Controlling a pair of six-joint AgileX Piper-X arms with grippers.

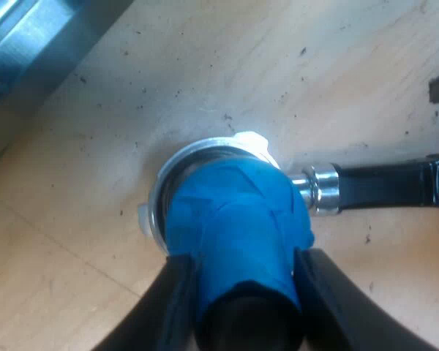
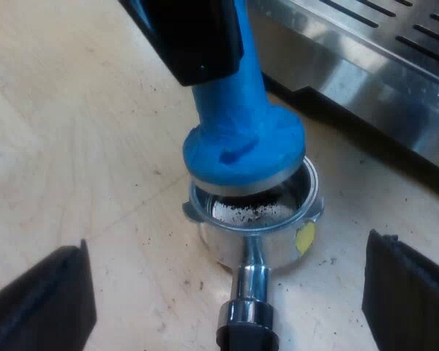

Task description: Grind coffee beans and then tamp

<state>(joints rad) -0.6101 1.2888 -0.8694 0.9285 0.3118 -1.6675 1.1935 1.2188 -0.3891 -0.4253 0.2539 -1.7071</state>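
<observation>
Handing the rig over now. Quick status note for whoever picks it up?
Left gripper: shut on tamper, held tilted over the holder, base at its rim, not seated.
Right gripper: open, fingers either side of the handle, not touching.
Holder stands on the table by the machine.
Done: tamper in hand, at the holder.
Left: holder shows mostly bare metal inside, only specks of grounds, so check the grind; then level tamper and press.
</observation>
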